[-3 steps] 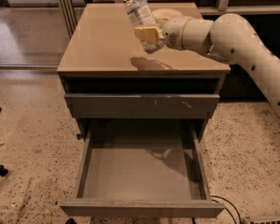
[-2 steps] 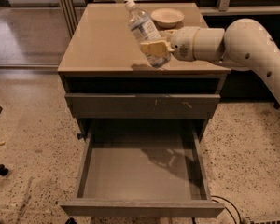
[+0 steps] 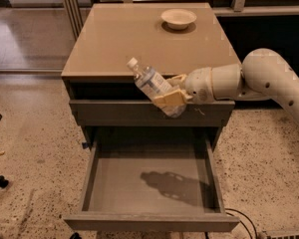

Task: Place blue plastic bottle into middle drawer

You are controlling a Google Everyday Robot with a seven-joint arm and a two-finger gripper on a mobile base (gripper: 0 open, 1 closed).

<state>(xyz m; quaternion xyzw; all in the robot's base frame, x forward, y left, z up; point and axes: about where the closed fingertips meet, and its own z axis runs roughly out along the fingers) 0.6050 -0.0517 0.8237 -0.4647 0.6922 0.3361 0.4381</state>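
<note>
The blue plastic bottle [image 3: 154, 87], clear with a white cap, is tilted with its cap up and to the left. My gripper [image 3: 173, 96] is shut on its lower half and holds it in the air in front of the cabinet's upper drawer front. The arm reaches in from the right. The middle drawer [image 3: 109, 183] stands pulled out below, its flat grey floor bare, with the bottle's shadow on it. The bottle hangs above the drawer's back part.
The tan cabinet top [image 3: 119, 39] carries a shallow white bowl [image 3: 178, 18] at the back right. A grey drawer front with white scratch marks [image 3: 114, 113] is shut above the open drawer. Speckled floor lies all around; a cable [image 3: 239, 215] lies at the lower right.
The gripper has carried the bottle from above the cabinet top forward and down, to in front of the cabinet over the open drawer. The bowl is now uncovered.
</note>
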